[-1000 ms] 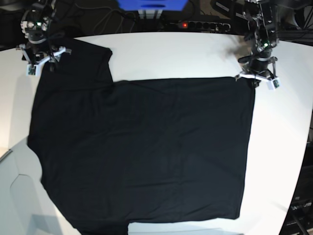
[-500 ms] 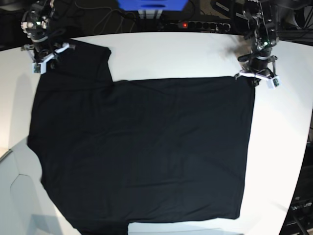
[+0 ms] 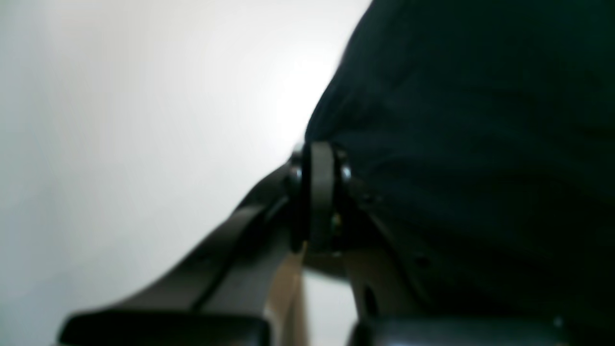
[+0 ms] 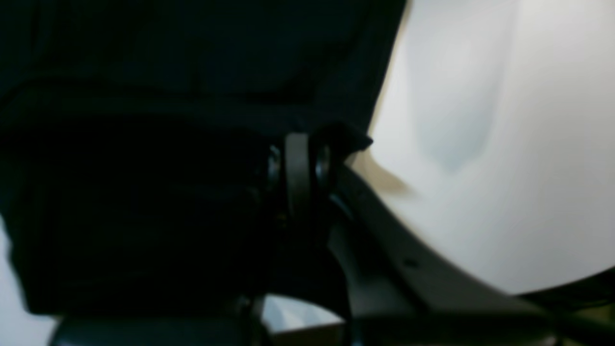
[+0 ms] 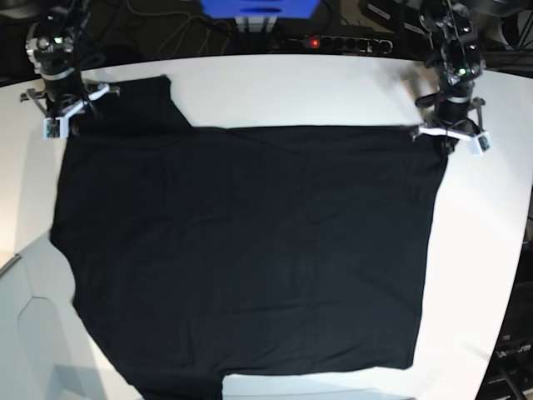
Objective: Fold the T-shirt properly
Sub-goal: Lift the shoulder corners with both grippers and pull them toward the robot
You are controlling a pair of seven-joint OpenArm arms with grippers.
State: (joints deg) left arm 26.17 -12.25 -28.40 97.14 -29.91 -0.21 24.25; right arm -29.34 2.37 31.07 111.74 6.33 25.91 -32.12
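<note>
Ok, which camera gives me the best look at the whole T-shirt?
Base view: the black T-shirt lies spread across the white table, nearly all visible. Both wrist views show just blurred dark fabric and white table beside their shut jaws.

no readable text, label, brand or number shows anywhere: the t-shirt (image 5: 250,250) is plain black, and the white table (image 5: 291,92) around it carries no markings either.

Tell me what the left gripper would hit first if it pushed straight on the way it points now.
Almost certainly the white table. The left gripper points steeply down, shut on the T-shirt at its far corner, so beyond the pinched black fabric only the tabletop lies ahead. How high it sits above the table is unclear.
</note>
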